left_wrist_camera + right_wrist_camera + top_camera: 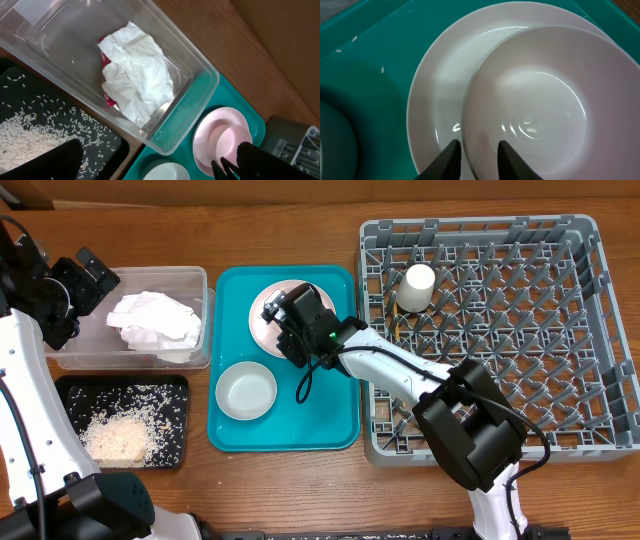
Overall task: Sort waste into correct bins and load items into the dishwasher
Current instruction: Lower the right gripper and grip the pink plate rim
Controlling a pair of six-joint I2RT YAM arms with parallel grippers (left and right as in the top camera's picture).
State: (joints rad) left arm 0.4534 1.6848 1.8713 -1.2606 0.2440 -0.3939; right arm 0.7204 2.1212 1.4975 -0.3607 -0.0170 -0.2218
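My right gripper (479, 145) is closing on the near rim of the whitish-pink bowl (545, 110), one finger outside and one inside. That bowl sits on the pale pink plate (437, 85) on the teal serving tray (320, 430); from overhead the gripper (283, 330) hides most of it. A white bowl (246, 391) stands beside them. My left gripper (88, 283) hangs open over the clear tub (200, 280), which holds the crumpled napkin (137, 72) and a red sauce packet (106, 95). Rice grains (118, 438) lie in the black tray (175, 385). A white cup (417, 285) stands in the grey rack (560, 330).
The rack fills the right half of the table, its pegs upright. The clear tub and black tray lie side by side at the left, next to the teal tray. A few loose grains (382, 70) lie on the teal tray near the plate.
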